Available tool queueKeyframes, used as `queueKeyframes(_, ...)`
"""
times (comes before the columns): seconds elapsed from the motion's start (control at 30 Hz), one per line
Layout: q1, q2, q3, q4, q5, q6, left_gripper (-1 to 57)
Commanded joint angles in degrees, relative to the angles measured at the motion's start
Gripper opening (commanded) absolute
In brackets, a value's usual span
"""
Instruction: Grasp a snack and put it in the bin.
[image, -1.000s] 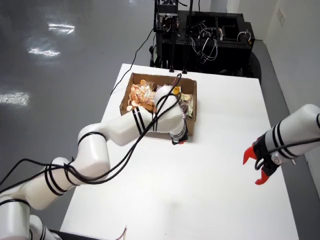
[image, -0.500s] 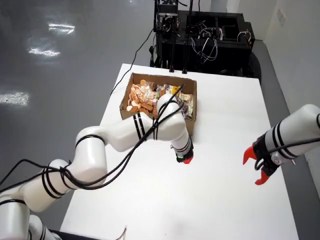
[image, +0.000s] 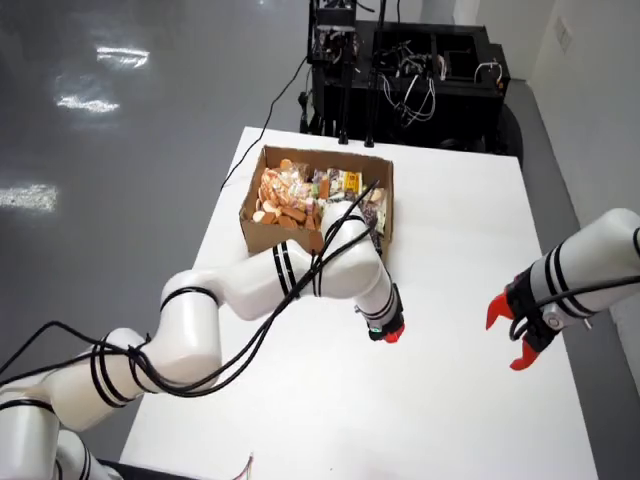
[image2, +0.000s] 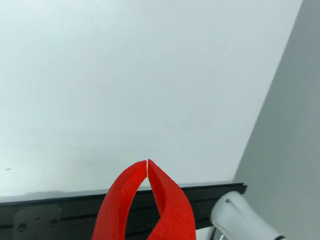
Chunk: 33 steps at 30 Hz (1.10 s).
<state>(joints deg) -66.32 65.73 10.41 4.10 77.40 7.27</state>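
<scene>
Claw clenched on nothing, over bare table; snacks heaped in box.

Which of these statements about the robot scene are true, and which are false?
1. The cardboard box on the white table holds snacks. True.
2. The working gripper is inside the box. False: it is outside the box, over bare table.
3. In the view that rides on the gripper, the red fingertips meet with nothing between them. True.
4. A snack lies on the table beside the box. False: snacks show only in the box.
5. A second arm's gripper shows at the right of the view from above. True.
</scene>
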Motion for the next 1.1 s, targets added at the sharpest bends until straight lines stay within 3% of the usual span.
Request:
queueKeyframes(0.03,-0.1,3.9,-7.2,0.1,0.0,-3.2,-0.4)
queueKeyframes(0.37,-0.3,12.8,-24.0,0.0,0.0,-7.5,-0.4)
queueKeyframes(1.1,-0.3,14.9,-28.1,0.0,-0.2,-10.7,-0.4)
